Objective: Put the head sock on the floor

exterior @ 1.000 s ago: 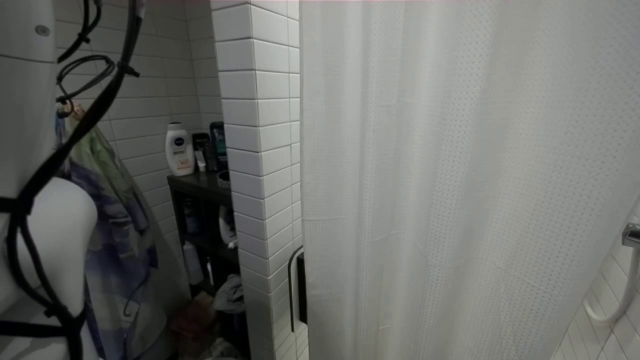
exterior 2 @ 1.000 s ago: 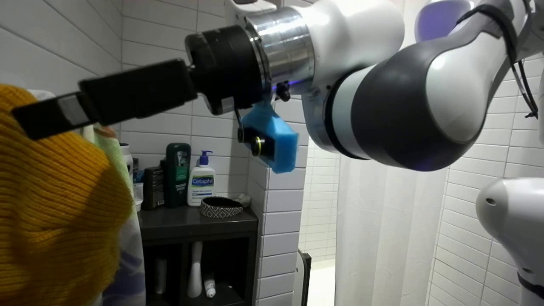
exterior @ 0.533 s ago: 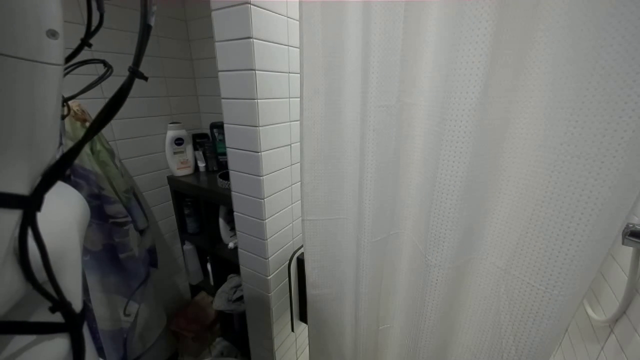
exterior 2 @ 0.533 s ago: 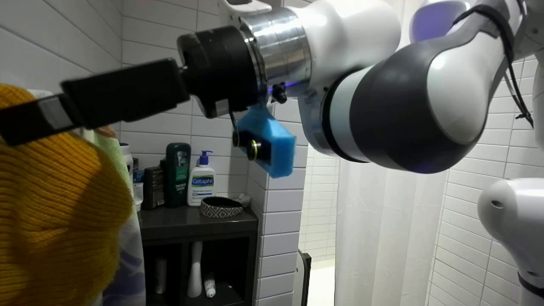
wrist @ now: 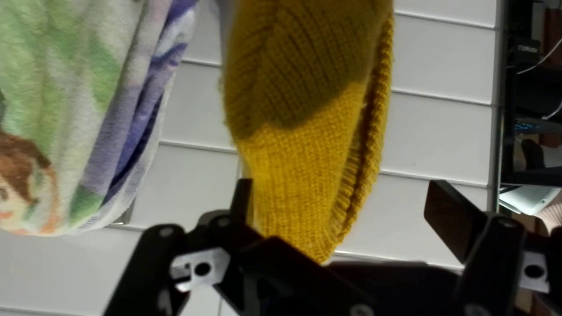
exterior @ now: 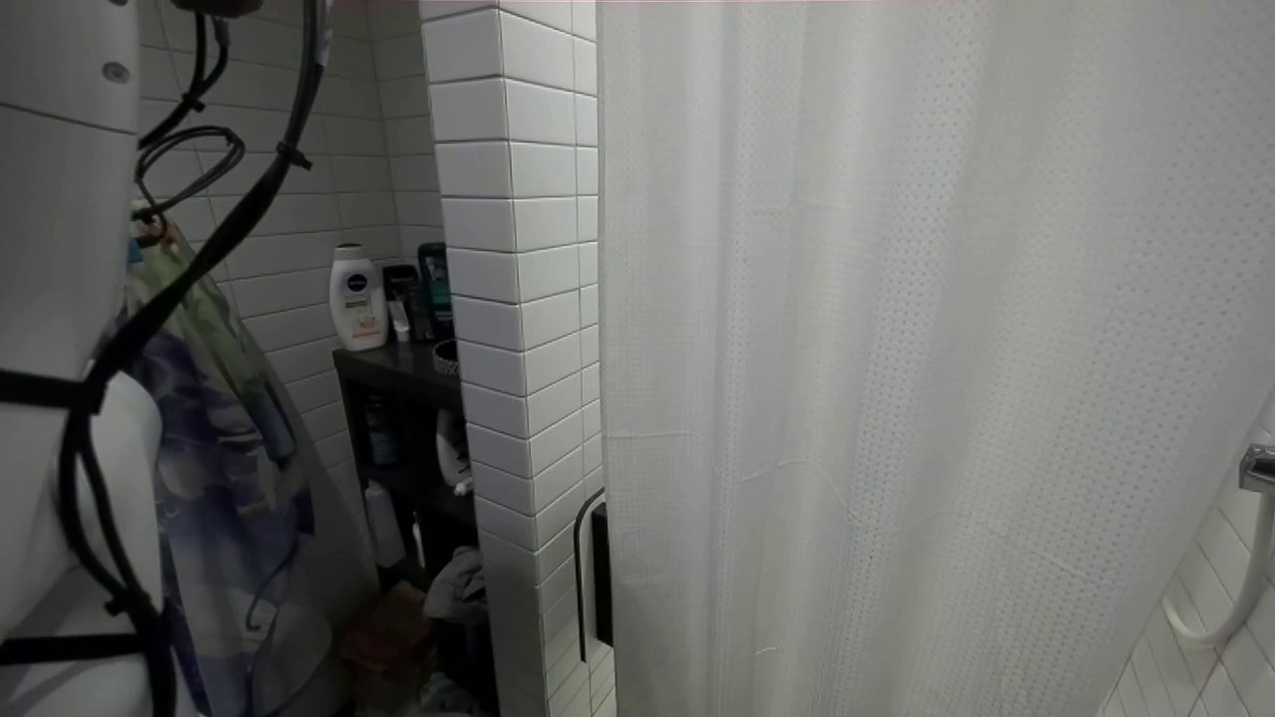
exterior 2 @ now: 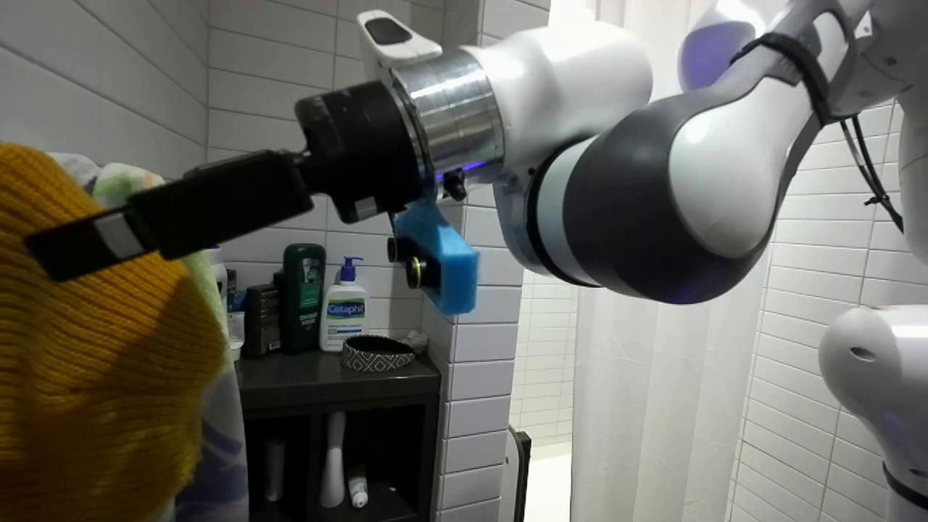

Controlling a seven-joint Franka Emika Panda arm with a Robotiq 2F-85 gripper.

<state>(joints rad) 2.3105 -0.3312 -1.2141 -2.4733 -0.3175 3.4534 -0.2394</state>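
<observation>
The head sock is a mustard-yellow knitted piece (exterior 2: 109, 377) hanging at the far left in an exterior view. In the wrist view the yellow knit (wrist: 303, 166) hangs against white tiles, with its rounded lower end between the fingers, nearer the left one. My gripper (wrist: 342, 188) is open, with wide free space between the knit and the right finger pad (wrist: 456, 224). In an exterior view the gripper (exterior 2: 65, 250) shows side-on and overlaps the yellow knit. I cannot tell if a finger touches it. The floor is not clearly visible.
A patterned towel (wrist: 74, 87) hangs beside the yellow knit; it also shows in an exterior view (exterior: 219, 448). A dark shelf (exterior 2: 326, 388) holds a Cetaphil bottle (exterior 2: 344, 315), a green bottle (exterior 2: 303, 297) and a patterned band (exterior 2: 377, 354). A tiled pillar (exterior 2: 482, 377) and white curtain (exterior: 896, 349) stand nearby.
My gripper first moved left past the yellow knit's upper part, then dropped lower and came slightly back right. The arm shifted lower with it. The yellow knit has not visibly moved.
</observation>
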